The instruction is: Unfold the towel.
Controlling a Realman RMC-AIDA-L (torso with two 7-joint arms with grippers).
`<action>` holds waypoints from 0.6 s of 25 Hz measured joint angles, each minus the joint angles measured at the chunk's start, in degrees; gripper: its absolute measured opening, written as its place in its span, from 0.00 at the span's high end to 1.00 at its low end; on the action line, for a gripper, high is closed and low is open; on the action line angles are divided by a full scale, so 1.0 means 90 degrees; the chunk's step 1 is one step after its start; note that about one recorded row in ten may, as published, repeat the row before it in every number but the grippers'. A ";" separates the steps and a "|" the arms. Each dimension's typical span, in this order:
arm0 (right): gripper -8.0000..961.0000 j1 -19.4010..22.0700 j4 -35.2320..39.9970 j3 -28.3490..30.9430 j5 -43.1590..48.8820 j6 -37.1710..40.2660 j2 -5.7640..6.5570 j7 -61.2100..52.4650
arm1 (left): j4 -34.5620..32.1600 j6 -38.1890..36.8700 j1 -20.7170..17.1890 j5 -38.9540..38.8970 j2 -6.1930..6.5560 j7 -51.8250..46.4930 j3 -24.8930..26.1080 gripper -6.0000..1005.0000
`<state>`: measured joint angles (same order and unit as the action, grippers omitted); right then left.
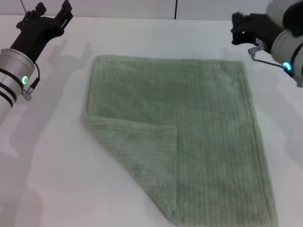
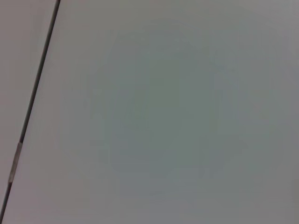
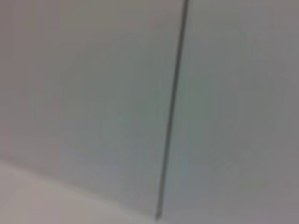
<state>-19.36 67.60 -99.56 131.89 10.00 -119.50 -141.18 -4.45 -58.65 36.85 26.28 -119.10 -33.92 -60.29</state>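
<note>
The pale sage-green towel (image 1: 203, 123) lies flat on the white table (image 1: 52, 161) in the head view. Its near-left corner (image 1: 142, 142) is folded over onto the cloth, making a triangular flap. My left gripper (image 1: 52, 12) is raised at the far left, open and empty, well clear of the towel's far-left corner. My right gripper (image 1: 236, 29) is raised at the far right, just beyond the towel's far-right corner, and holds nothing. The towel does not show in either wrist view.
The table's far edge meets a pale wall with a dark vertical seam (image 1: 175, 9). The left wrist view shows only that wall and a seam (image 2: 32, 98); the right wrist view shows the same (image 3: 170, 112) and a strip of the white table at the bottom left. Bare table lies left of the towel.
</note>
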 joint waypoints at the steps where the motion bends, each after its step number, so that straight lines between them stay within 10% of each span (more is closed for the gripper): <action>1: 0.99 -0.0165 0.0340 0.0605 0.0000 0.1355 0.0027 -0.0035 | -0.0001 -0.0003 -0.0008 0.0000 0.0001 0.0001 0.0000 0.25; 8: 0.99 -0.1415 0.0274 0.2599 0.0448 0.5046 0.0106 -0.0062 | -0.0035 -0.0010 -0.0016 -0.0001 0.0002 0.0004 0.0000 0.25; 15: 0.99 -0.2640 -0.1063 0.3261 0.1262 0.6238 0.0339 -0.0049 | -0.0071 -0.0024 -0.0002 0.0000 0.0001 -0.0047 0.0000 0.25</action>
<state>-43.13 58.03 -70.21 143.25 66.15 -116.45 -141.62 -5.09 -58.87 36.83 26.27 -119.09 -34.35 -60.29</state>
